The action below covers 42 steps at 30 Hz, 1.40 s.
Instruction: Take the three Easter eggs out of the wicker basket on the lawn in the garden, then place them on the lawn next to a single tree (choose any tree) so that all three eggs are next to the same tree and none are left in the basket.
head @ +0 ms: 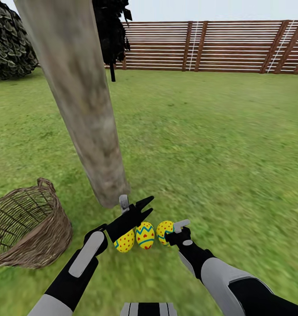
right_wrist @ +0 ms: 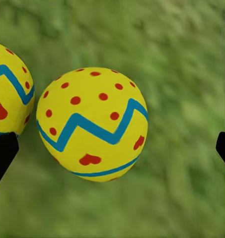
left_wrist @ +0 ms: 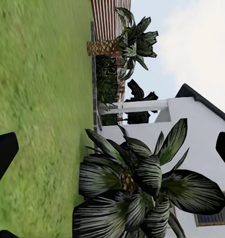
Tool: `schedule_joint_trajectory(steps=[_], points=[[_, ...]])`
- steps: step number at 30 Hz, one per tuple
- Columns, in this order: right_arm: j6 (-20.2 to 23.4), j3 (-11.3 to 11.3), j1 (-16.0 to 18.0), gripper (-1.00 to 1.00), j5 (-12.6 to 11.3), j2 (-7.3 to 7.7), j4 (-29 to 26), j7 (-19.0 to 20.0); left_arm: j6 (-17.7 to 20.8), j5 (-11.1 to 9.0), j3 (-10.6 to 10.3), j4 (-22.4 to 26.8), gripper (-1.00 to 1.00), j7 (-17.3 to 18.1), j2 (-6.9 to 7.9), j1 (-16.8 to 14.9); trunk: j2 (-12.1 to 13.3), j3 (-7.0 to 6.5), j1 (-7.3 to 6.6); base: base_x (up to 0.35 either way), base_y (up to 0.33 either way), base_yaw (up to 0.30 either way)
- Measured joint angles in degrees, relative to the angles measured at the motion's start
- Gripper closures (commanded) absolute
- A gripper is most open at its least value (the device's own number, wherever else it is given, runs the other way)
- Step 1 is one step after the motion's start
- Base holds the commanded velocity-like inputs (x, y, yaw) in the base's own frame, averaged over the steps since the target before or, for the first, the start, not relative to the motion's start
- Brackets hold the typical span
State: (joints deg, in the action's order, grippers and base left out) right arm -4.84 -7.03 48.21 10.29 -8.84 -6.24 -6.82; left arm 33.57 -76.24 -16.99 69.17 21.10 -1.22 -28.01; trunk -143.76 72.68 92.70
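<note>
All 3 eggs (head: 145, 235) lie on grass by the trunk (head: 85, 109); basket (head: 28, 230) looks empty; both grippers, left (head: 138, 204) and right (head: 175, 230), fingers wide, hold nothing; lift straight up, don't nudge eggs.

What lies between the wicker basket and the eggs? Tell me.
In the head view, the left arm's gripper and forearm cross the grass between the wicker basket and the eggs; the tree base stands just behind.

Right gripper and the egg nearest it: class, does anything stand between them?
Nothing visible does. The right gripper sits open right beside the nearest egg, which lies on bare lawn near the tree.
</note>
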Motion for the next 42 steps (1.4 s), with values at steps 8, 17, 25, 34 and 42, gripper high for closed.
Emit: schedule_joint_trajectory(steps=[8, 17, 25, 34, 42], points=[[0.0, 0.0, 0.0, -1.0, 0.0, 0.05, 0.0, 0.0, -0.1, 0.0, 0.2, -0.2, -1.0, 0.0, 0.0, 0.0, 0.1, -1.05, -0.21, 0.0, 0.0, 0.0], [0.0, 0.0, 0.0, -1.0, 0.0, 0.01, 0.0, 0.0, -0.1, 0.0, 0.1, -0.3, -1.0, 0.0, 0.0, 0.0, 0.2, -2.23, -0.41, -0.086, 0.0, 0.0], [0.3, 0.1, 0.0, -1.0, -0.6, -0.1, 0.0, 0.0, -0.1, -0.1, 0.3, -0.4, -1.0, 0.0, 0.34, 0.0, 0.3, -3.28, -0.61, -0.331, 0.0, 0.0], [1.2, 0.0, 0.1, -1.0, -6.4, 0.06, -0.1, -0.1, 0.0, 0.4, 0.1, -4.0, -1.0, -8.1, 0.39, 0.0, 0.5, -4.46, -0.87, -0.103, 0.0, 0.0], [1.4, 0.1, 0.1, -1.0, -7.3, 0.28, 0.7, -0.4, 0.2, 0.4, 0.0, -2.7, -1.0, -11.5, 6.46, 0.0, 1.5, -5.41, -1.55, -0.001, 0.0, 0.033]])
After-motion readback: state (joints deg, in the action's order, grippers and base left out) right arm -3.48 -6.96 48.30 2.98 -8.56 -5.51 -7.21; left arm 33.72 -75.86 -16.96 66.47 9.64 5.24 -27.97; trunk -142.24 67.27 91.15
